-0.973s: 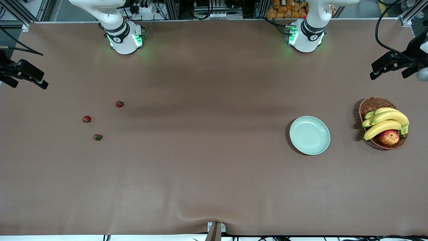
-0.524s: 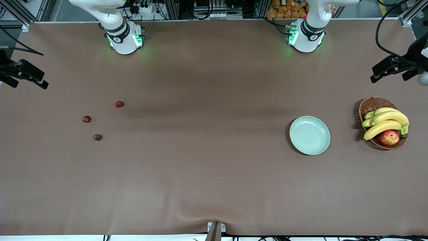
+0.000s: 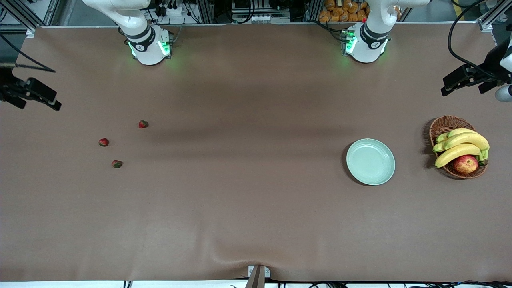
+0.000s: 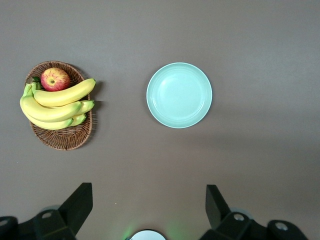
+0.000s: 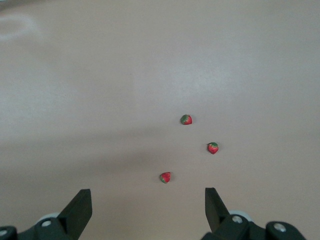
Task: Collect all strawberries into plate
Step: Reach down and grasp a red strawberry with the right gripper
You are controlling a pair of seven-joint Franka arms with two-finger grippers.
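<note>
Three tiny red strawberries lie apart on the brown table toward the right arm's end: one (image 3: pixel 143 124), one (image 3: pixel 103 142) and one (image 3: pixel 117 164). The right wrist view shows them too: one (image 5: pixel 165 177), one (image 5: pixel 213 147) and one (image 5: pixel 186 119). The pale mint-green plate (image 3: pixel 371 161) sits empty toward the left arm's end and also shows in the left wrist view (image 4: pixel 179 95). My right gripper (image 3: pixel 35 100) (image 5: pixel 148 202) is open and empty, high over the table beside the strawberries. My left gripper (image 3: pixel 464 86) (image 4: pixel 148 202) is open and empty, high over the table by the basket.
A brown wicker basket (image 3: pixel 444 125) (image 4: pixel 62 140) stands beside the plate at the left arm's end. It holds bananas (image 3: pixel 460 146) and a red-yellow apple (image 3: pixel 465 164). A small ridge in the table cloth (image 3: pixel 240 256) lies near the front edge.
Both grippers have shifted slightly while staying high and open. The strawberries, plate and basket have not moved.
</note>
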